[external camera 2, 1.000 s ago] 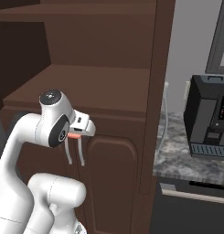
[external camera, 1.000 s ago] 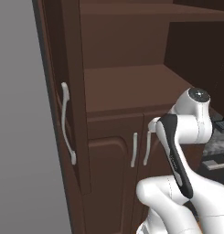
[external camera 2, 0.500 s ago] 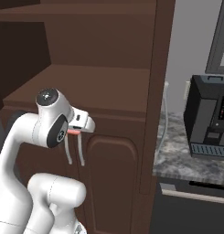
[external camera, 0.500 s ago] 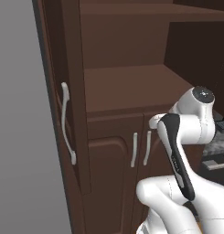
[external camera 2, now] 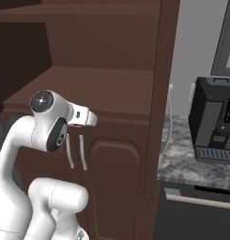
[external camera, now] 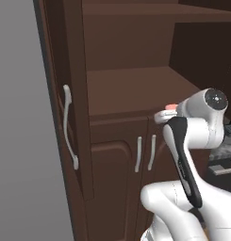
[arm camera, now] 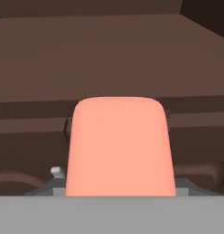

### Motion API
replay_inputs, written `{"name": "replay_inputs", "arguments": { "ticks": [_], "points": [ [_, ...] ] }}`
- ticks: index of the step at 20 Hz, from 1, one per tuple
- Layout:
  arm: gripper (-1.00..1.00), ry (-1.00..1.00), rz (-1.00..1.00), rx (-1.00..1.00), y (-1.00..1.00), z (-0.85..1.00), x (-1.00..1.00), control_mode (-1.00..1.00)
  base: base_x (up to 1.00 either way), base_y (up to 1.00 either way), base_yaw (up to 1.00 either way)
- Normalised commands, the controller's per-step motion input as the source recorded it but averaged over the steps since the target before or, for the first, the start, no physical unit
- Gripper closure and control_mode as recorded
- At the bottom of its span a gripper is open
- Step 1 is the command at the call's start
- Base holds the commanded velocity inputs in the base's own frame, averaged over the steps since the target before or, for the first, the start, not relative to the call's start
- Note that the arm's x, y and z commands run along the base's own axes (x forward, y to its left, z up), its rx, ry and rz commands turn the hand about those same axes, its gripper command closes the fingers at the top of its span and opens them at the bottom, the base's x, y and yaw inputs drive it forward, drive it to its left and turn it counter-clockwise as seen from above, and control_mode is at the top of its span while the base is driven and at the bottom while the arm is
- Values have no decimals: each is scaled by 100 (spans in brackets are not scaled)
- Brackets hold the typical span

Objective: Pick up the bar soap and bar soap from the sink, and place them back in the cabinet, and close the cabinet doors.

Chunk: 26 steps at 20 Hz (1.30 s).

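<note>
A flat rectangular salmon-orange bar soap [arm camera: 118, 146] sits upright in my gripper [external camera: 163, 114], which is shut on it; the soap hides the fingertips in the hand view. A sliver of the soap [external camera: 171, 107] shows above the hand, level with the front edge of the cabinet [external camera: 131, 89] shelf and just outside it. The shelf [arm camera: 109, 55] lies bare straight ahead. The left cabinet door [external camera: 72, 94] stands open, its long silver handle [external camera: 67, 127] facing me. The right door [external camera 2: 156, 93] shows edge-on, also open. The other soap and the sink are out of view.
Below the shelf are two shorter arched-panel doors [external camera: 117, 188] with small handles [external camera: 138, 153], both shut. To the right, a black coffee machine [external camera 2: 215, 122] stands on the speckled stone counter [external camera 2: 191, 164]. My own arm [external camera 2: 46, 126] rises just in front of the lower doors.
The hand has risen with the soap, from just below the shelf's front edge to level with it. The doors and the base have not moved.
</note>
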Motion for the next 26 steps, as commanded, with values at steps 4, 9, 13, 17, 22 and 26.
{"name": "replay_inputs", "arguments": {
  "ticks": [4, 9, 13, 17, 22, 26],
  "points": [
    [100, -2, 0, 0, 0, 26, 33, -100, 0, 0, 0],
    [100, 0, 0, 0, 1, 17, 34, -100, 0, 0, 0],
    [100, 0, 0, 0, 0, 23, 45, -100, 0, 0, 0],
    [100, 0, 0, 0, 0, 29, 39, -100, 0, 0, 0],
    [100, 0, 0, 0, 0, 10, 44, -100, 0, 0, 0],
    [100, 0, 0, 0, 2, 0, 42, -100, 0, 0, 0]
  ]
}}
